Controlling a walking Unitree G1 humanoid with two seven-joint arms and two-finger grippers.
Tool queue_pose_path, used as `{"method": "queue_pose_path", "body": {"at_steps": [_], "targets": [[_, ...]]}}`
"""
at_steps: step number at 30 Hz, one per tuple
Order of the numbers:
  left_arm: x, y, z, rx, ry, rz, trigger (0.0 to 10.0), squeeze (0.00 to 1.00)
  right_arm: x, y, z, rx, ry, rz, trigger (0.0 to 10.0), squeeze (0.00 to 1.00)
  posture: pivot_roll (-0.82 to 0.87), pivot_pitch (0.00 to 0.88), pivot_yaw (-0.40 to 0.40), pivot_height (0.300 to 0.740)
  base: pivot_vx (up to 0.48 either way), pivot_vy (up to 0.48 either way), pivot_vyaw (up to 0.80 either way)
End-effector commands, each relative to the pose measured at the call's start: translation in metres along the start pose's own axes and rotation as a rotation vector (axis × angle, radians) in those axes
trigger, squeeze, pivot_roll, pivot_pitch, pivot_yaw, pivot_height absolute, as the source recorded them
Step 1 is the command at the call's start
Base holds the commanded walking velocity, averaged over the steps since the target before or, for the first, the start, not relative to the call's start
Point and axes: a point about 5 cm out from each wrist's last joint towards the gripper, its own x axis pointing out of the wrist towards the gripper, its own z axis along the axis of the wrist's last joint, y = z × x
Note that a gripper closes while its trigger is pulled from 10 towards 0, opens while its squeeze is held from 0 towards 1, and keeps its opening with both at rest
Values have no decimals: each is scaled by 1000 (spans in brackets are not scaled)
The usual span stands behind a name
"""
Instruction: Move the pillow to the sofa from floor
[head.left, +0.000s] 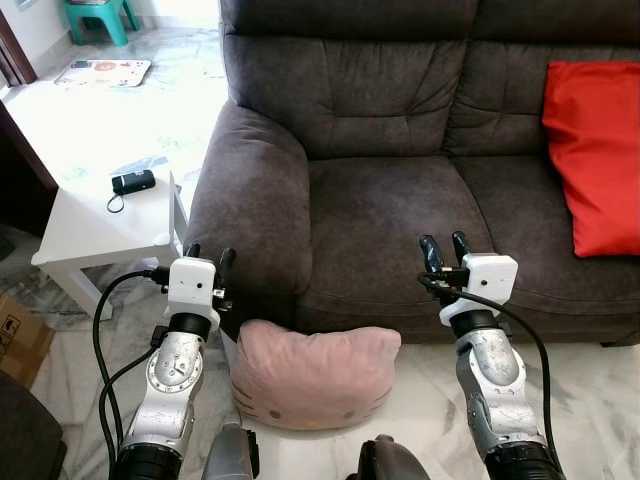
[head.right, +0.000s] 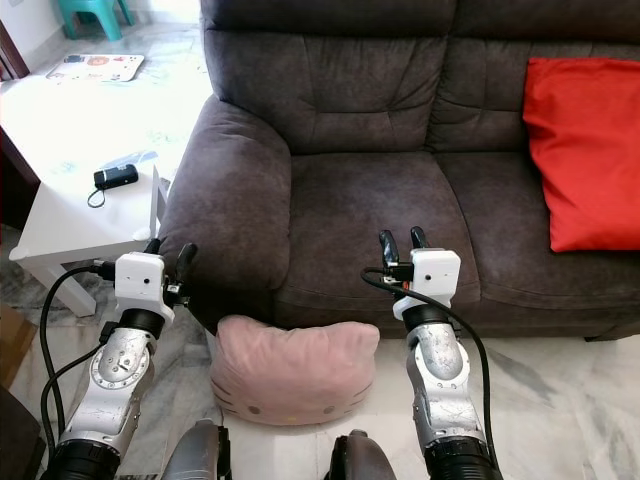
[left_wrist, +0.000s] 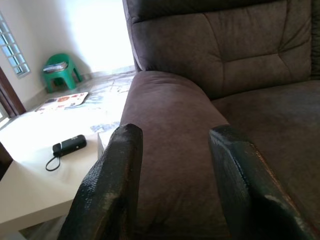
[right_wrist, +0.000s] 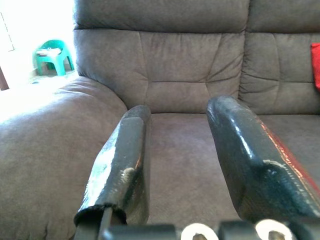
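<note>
A pink pillow (head.left: 315, 375) with a cat face lies on the marble floor against the front of the dark grey sofa (head.left: 400, 200). My left gripper (head.left: 209, 256) is raised at the sofa's armrest (left_wrist: 170, 130), up and to the left of the pillow, open and empty. My right gripper (head.left: 445, 246) is held up over the front edge of the seat cushion (right_wrist: 200, 165), up and to the right of the pillow, also open and empty. Neither gripper touches the pillow.
A red cushion (head.left: 595, 155) leans on the sofa's right seat. A white side table (head.left: 100, 225) with a black device (head.left: 133, 182) stands left of the armrest. A green stool (head.left: 100, 15) and a printed mat (head.left: 105, 72) lie farther back. A cardboard box (head.left: 20, 340) sits at the far left.
</note>
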Motion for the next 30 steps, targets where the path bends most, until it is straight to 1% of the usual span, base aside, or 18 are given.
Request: {"method": "queue_pose_path", "body": {"at_steps": [1,3,12,16,30], "targets": [[0,1,0,-8,4,-1,10000,0,1,0,-1,6,10,-4,10000,0,27,123,-34,655,0,0,0],[0,0,0,-9,5,-1,10000,0,1,0,-1,6,13,-4,10000,0,27,123,-34,655,0,0,0],[0,-1,0,-12,6,-7,10000,0,1,0,-2,1,19,-1,10000,0,27,125,-36,601,0,0,0],[0,-1,0,-11,3,-3,10000,0,0,1,0,3,-1,7,10000,0,27,126,-36,601,0,0,0],[0,0,0,-11,3,1,10000,0,1,3,-1,0,5,18,10000,0,26,127,-38,601,0,0,0]]}}
